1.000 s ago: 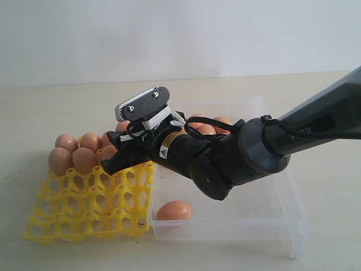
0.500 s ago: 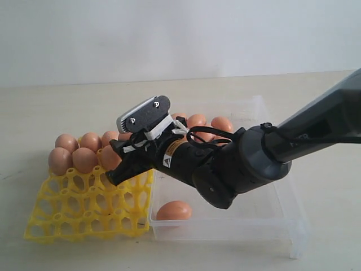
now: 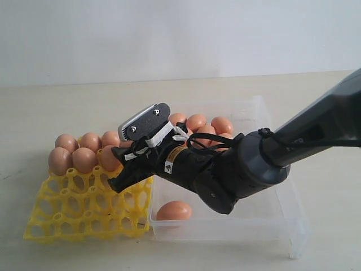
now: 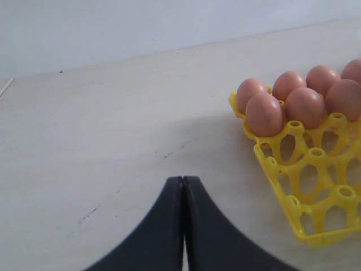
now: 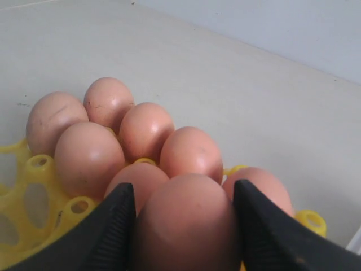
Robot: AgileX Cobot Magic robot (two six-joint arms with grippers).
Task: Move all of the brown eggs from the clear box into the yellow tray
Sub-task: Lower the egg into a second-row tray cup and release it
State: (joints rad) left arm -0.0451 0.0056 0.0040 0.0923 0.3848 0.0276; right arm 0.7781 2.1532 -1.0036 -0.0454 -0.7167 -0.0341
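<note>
Brown eggs (image 3: 84, 160): several filled the far cups of the yellow tray (image 3: 84, 217), and a cluster lay at the far side of the clear box (image 3: 237, 227).
Lone egg (image 3: 174, 210): lay by itself in the near-left corner of the clear box.
Held egg (image 5: 186, 226): sat between the right gripper's fingers, close against the eggs already in the tray. Whether it rested in a cup could not be told.
Right gripper (image 5: 182, 191): spread wide, with a black finger pressed on each side of the held egg, over the tray's far right part.
Left gripper (image 4: 183, 180): fingers pressed together on nothing, above the table (image 4: 84, 141) left of the tray.
Yellow tray: stood just left of the clear box.
</note>
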